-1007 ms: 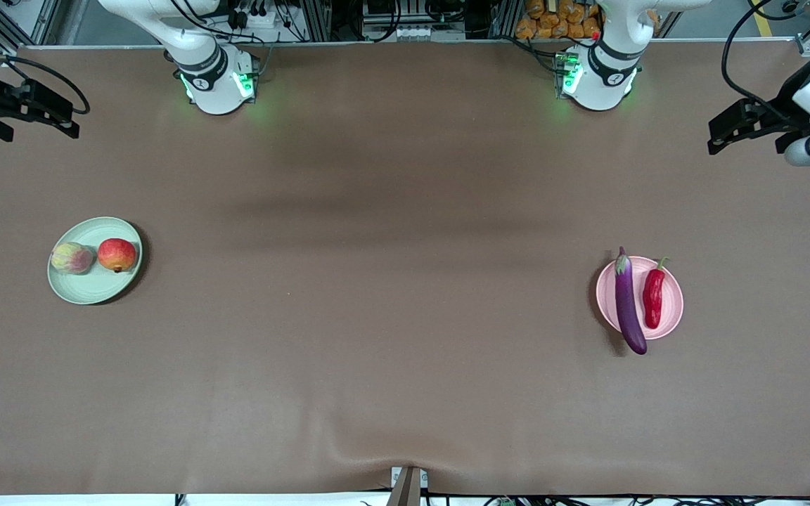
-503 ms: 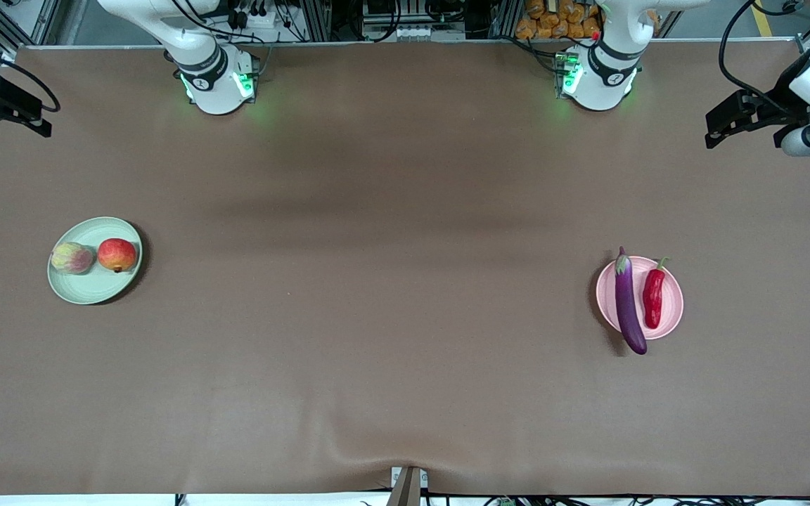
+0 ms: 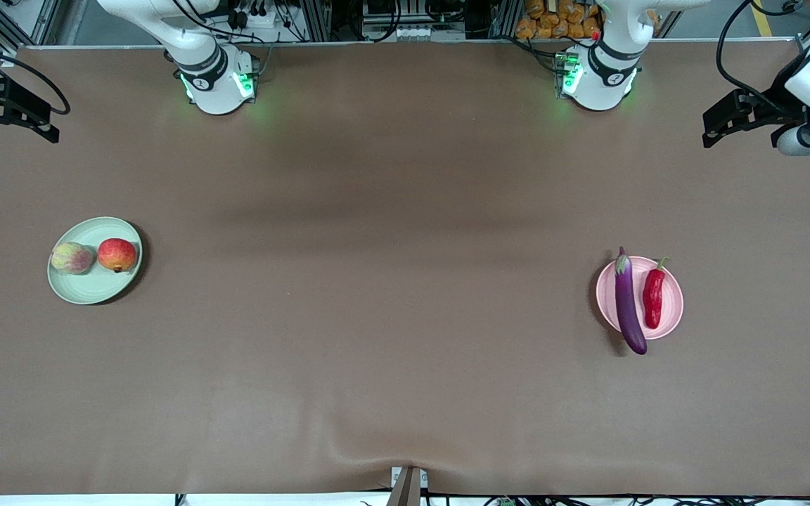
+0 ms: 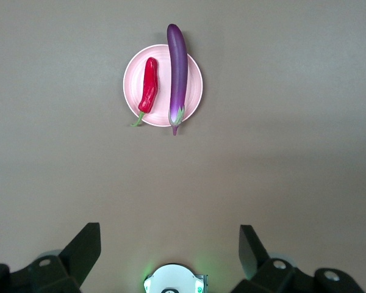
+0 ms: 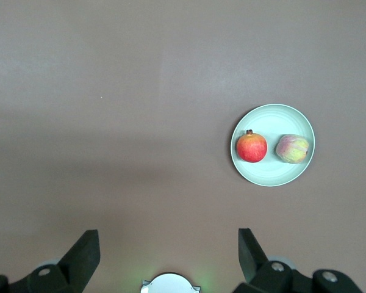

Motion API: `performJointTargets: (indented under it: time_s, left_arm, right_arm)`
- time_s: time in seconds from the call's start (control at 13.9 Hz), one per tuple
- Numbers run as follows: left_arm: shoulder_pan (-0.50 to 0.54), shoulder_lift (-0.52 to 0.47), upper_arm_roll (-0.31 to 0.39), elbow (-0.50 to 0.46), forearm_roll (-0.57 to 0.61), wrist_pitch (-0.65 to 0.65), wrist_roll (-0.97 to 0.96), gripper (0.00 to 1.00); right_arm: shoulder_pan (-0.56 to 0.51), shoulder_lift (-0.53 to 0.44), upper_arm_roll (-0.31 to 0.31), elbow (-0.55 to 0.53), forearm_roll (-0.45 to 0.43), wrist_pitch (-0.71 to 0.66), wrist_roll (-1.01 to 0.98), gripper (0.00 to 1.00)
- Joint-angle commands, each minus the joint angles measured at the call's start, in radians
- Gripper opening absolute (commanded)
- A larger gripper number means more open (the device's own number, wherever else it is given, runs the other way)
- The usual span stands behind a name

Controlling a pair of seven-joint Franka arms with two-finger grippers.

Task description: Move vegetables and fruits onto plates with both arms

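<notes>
Now eggplant overhangs pink plate rim (nearer camera); both grippers' jaws apart, high.

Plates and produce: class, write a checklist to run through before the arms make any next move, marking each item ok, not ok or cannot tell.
1. Pomegranate and peach both on green plate: ok.
2. Chili pepper fully on pink plate: ok.
3. Eggplant fully within the pink plate: not ok, both ends overhang the rim.
4. Left hand open, holding nothing: ok.
5. Right hand open, holding nothing: ok.
6. Both hands well apart from the plates: ok.
</notes>
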Motion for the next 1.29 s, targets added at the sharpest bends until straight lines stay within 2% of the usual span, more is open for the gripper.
performJointTargets:
  time_s: [0.0, 0.43, 1.22]
  left_arm:
    - [0.003, -0.012, -0.004, 0.002, -0.01, -0.014, 0.006, 1.0]
    - [0.003, -0.019, -0.004, 0.001, -0.01, -0.014, 0.086, 1.0]
    - [0.003, -0.018, -0.004, 0.001, -0.011, -0.014, 0.075, 1.0]
  right_arm:
    - [0.0, 0.011, -0.004, 0.026, 0.007, -0.006, -0.005, 1.0]
    - [-0.029, 0.011, -0.002, 0.025, 0.008, -0.006, -0.006, 1.0]
    - [-0.022, 0.011, -0.004, 0.025, 0.007, -0.004, -0.005, 1.0]
